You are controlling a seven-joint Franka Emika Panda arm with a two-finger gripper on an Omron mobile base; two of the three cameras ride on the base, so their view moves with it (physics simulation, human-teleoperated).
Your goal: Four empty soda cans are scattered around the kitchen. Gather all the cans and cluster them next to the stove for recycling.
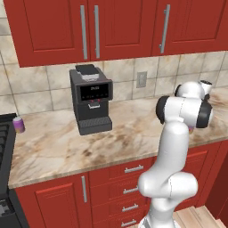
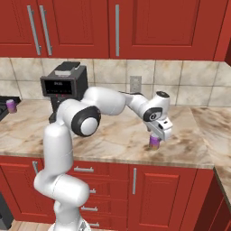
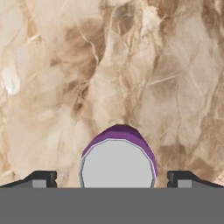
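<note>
Soda cans: two purple ones show on the beige tabletop [image 1: 67,142].
Far-left can: a purple can [image 1: 18,124] stands upright at the left edge of the left base view, just beside the stove [image 1: 3,147]; it also sits far left in the right base view.
Coffee machine: the dark boxy appliance [image 1: 91,100] stands against the tiled wall, centre-left, well apart from both cans.
Target can: a second purple can [image 2: 154,142] stands upright right of centre in the right base view, near the tabletop's front edge, directly under the gripper [image 2: 159,131].
Jaws: spread wide, holding nothing; in the hand view the two dark fingertips [image 3: 41,179] flank the can's silvery top [image 3: 117,164] at the bottom of the frame.
Key relation: the can's long axis is vertical and lines up with the gripper's approach, centred between the jaws; judging by this, a straight descent and a squeeze should take it.
Progress: this can likely needs carrying leftward to the stove.
</note>
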